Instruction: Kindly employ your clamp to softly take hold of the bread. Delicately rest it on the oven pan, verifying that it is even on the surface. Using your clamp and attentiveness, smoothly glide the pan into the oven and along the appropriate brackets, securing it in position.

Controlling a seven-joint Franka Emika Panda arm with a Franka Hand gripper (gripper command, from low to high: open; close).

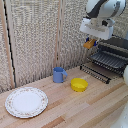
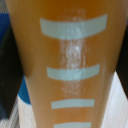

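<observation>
— Where was the bread (image 1: 89, 43) at that moment?

— In the air, pinched in my clamp (image 1: 90, 42), just above and off the near corner of the oven (image 1: 115, 50), toward the exterior view's left of it. It touched nothing but me.

— And the clamp itself?

— Closed on the block. In the wrist view the bread (image 2: 70, 65) filled nearly the whole picture (orange-brown, with pale bars across it), my dark fingers (image 2: 9, 75) hugging its sides.

— Which way did it point?

— Its long axis ran along my fingers in the wrist view. From the exterior view it was too small to judge its tilt.

— The oven pan?

— The oven pan (image 1: 109, 60) lay flat, drawn out at the oven's front, lower than the bread and to the exterior view's right of it.
</observation>
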